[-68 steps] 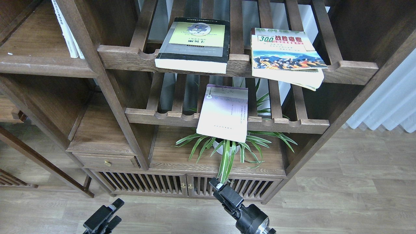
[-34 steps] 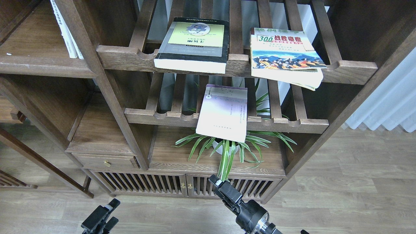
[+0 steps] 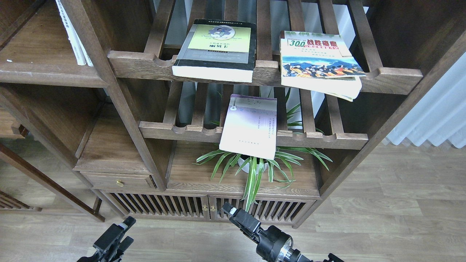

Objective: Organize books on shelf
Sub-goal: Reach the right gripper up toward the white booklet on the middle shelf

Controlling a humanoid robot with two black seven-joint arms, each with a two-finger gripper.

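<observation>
Three books lie flat on slatted racks. The thick black-edged book with the yellow-green cover [image 3: 216, 49] is on the upper rack, left. The colourful "300" book [image 3: 318, 62] is on the upper rack, right, overhanging the front rail. The pale lavender-white book [image 3: 251, 127] is on the lower rack, also overhanging its rail. The solid dark-brown shelf board [image 3: 43, 69] is at the upper left. My left gripper [image 3: 116, 234] and right gripper [image 3: 233, 214] are low, in front of the cabinet base, far from the books. Both are dark and seen lengthwise, and both hold nothing.
White books [image 3: 72, 34] stand on the solid shelf at upper left. A potted spider plant [image 3: 255, 167] sits under the lower rack. Below are a small drawer [image 3: 118, 181] and slatted cabinet doors [image 3: 174, 209]. A white curtain [image 3: 433, 116] hangs at the right above the wooden floor.
My right gripper has moved left and slightly lower. My left gripper has barely shifted. The books have not moved.
</observation>
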